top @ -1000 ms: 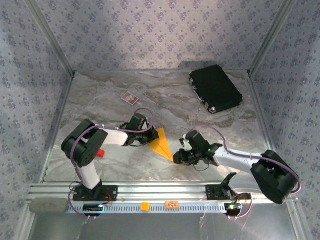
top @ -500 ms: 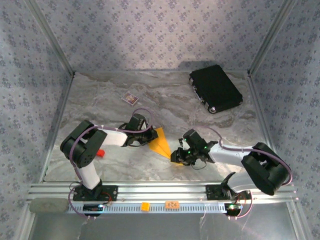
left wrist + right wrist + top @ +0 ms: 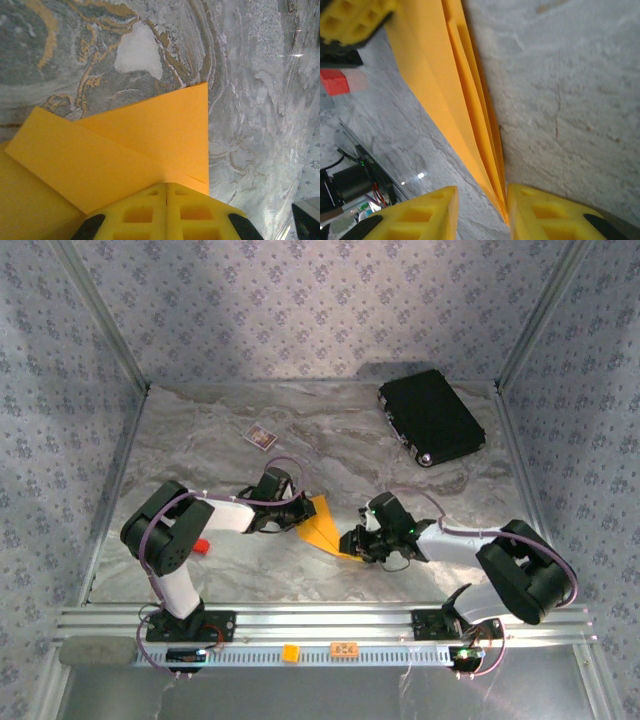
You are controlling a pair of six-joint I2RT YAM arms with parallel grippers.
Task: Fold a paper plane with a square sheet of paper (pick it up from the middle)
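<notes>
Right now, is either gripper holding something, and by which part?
Nothing is clearly gripped. The left gripper, shut, rests on the folded paper near its wide end; the right gripper stands open around its pointed tip.

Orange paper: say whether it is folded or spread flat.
Folded. The orange paper is a narrow pointed shape from above; the left wrist view shows overlapping flaps, the right wrist view stacked layers.

Lab test booth: patterned walls (image 3: 320, 300), aluminium rail (image 3: 330, 618), marble tabletop (image 3: 330, 440).
</notes>
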